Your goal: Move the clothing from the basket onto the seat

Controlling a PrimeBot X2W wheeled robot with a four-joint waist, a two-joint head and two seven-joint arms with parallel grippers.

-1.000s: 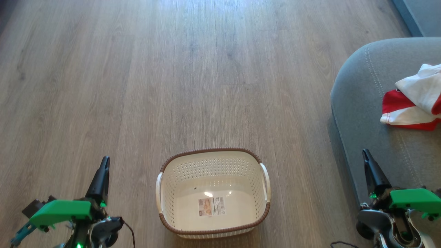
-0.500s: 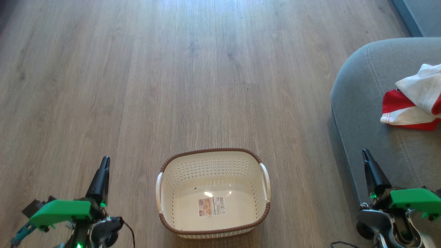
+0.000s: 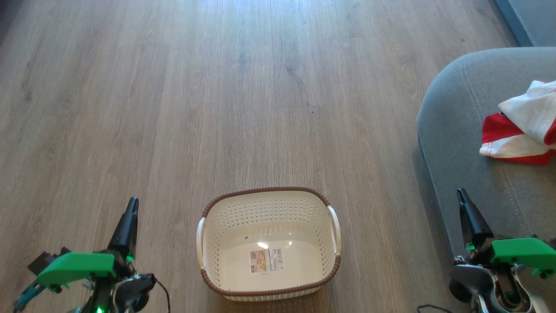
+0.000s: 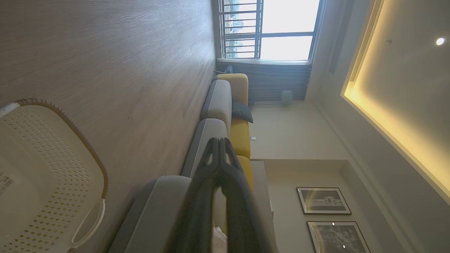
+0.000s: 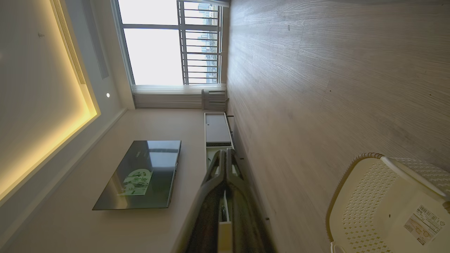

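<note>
Clothing [image 3: 521,124], a single heap of red and white soft fabric, lay on the large grey upholstered seat cushion [image 3: 456,113]. It was to the right of and beyond the small oval cream plastic basket [image 3: 265,190] with its brown woven rim, and well apart from it. The head view gave one basket, one heap, one seat cushion and two grippers. The basket stood on the pale wood-plank floor [image 3: 217,87]. It had two white handles, one on each side, and one printed paper label [image 3: 266,260] stuck flat to its bottom.

The picture's edge cut off the far side of the heap, so the number of garments in it could not be told, and no lettering could be made out. The seat cushion ran out of the picture as well. The label's print was too small to read.

The left gripper [image 3: 133,202] sat low to the left of the basket, above the floor. The right gripper [image 3: 459,192] sat to the basket's right, at the seat's left edge and apart from the heap. In the wrist views, each gripper's two long dark fingers met at the tips, clamped on nothing.
</note>
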